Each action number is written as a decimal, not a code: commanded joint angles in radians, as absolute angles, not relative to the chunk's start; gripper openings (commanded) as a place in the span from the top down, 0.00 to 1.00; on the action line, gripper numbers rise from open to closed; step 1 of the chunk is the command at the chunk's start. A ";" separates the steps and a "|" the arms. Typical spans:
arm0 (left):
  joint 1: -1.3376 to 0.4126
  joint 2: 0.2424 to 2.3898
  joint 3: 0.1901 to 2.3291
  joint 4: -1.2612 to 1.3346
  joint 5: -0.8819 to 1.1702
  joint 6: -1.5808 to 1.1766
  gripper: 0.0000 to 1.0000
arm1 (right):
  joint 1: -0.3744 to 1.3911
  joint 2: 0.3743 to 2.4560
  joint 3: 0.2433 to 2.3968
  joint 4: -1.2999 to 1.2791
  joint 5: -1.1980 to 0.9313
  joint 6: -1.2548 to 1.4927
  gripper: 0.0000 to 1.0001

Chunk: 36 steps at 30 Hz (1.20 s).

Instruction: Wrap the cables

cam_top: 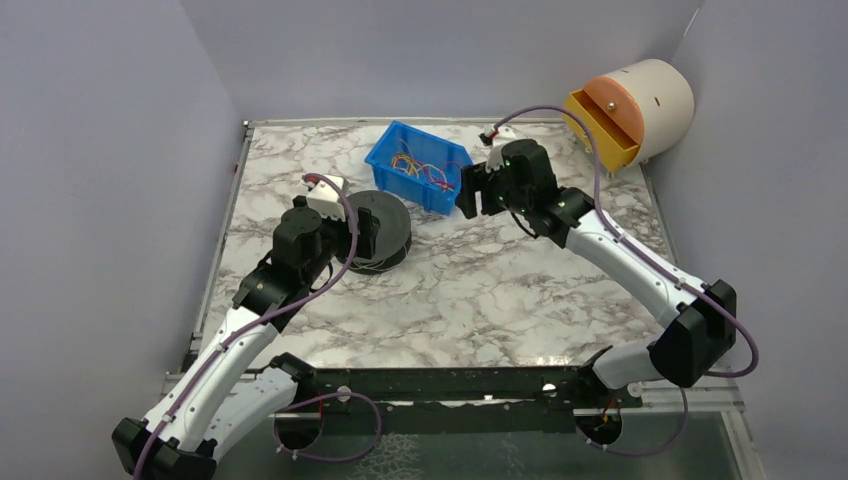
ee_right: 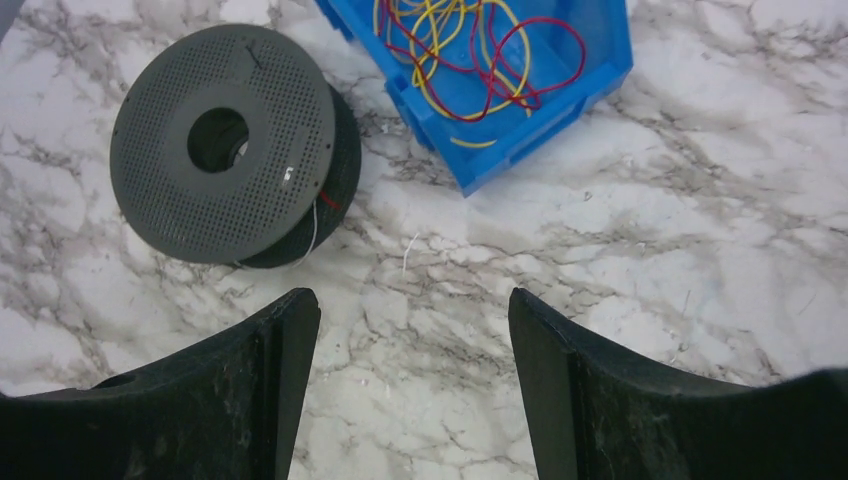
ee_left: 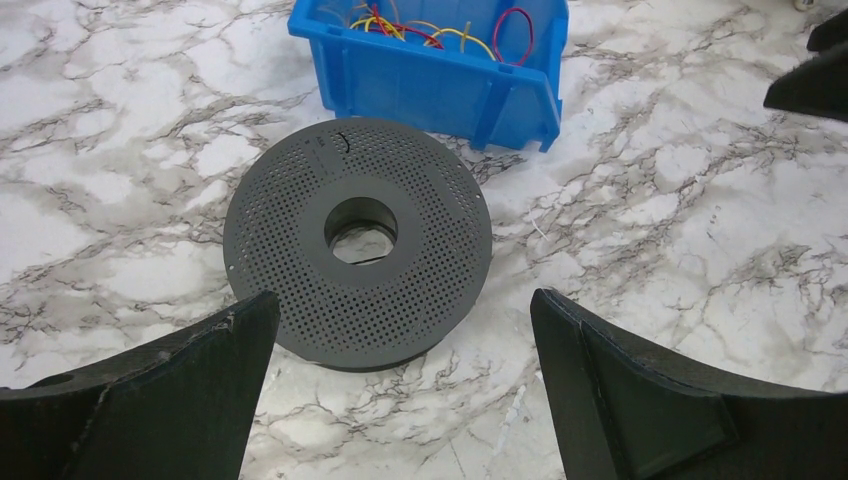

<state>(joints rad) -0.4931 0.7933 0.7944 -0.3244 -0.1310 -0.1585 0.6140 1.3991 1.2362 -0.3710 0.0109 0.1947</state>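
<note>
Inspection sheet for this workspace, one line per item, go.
surface: marble table
job's things: cables tangled in blue bin; grey spool beside it, apart
clutter: white scrap by spool
hands: left hand open near spool; right hand open, empty
cables: lilac hoses along the arms
surroundings: grey walls; drum with yellow drawer, far right

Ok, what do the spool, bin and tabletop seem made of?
Spool: probably matte dark grey plastic; moulded flange perforated with small holes. Bin: smooth blue plastic, moulded ribs on its wall. Tabletop: white, grey-veined marble look; whether stone or laminate, cannot tell.
</note>
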 commanded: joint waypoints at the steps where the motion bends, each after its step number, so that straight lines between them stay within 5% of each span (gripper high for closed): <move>1: -0.497 0.779 0.808 -0.312 -0.103 -0.149 0.01 | 0.615 1.481 1.361 -0.379 0.132 0.122 0.26; 19: -0.497 0.776 0.808 -0.312 -0.086 -0.149 0.01 | 0.586 2.010 2.048 -0.653 0.163 -0.091 0.27; 36: -0.497 0.799 0.808 -0.311 -0.071 -0.150 0.01 | 0.446 2.291 2.278 -0.673 -0.085 -0.054 0.27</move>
